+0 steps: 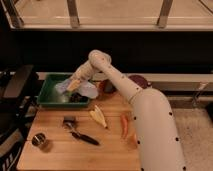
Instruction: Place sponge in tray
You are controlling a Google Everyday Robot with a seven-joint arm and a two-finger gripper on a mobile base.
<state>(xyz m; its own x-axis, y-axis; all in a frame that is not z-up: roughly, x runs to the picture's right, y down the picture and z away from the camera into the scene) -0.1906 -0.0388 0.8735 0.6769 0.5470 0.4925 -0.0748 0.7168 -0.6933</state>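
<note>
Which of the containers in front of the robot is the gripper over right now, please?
The gripper is over the green tray, the large rectangular bin at the table's back left, not the round dark red bowl to its right.

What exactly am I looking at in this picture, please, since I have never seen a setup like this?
The big white shape is a robot arm, reaching from the lower right across a wooden table. There is only one camera view, looking down at the table from the robot's side; where it is mounted is not on record. At the arm's end is the gripper, a two-finger clamp, now over the green tray at the table's back left. A pale bluish thing, likely the sponge, sits at the gripper over the tray's right edge. Also on the table: a dark red bowl beside the tray, a black-handled tool, a yellowish banana-like thing, an orange-red pepper-like thing and a small round can.
</note>
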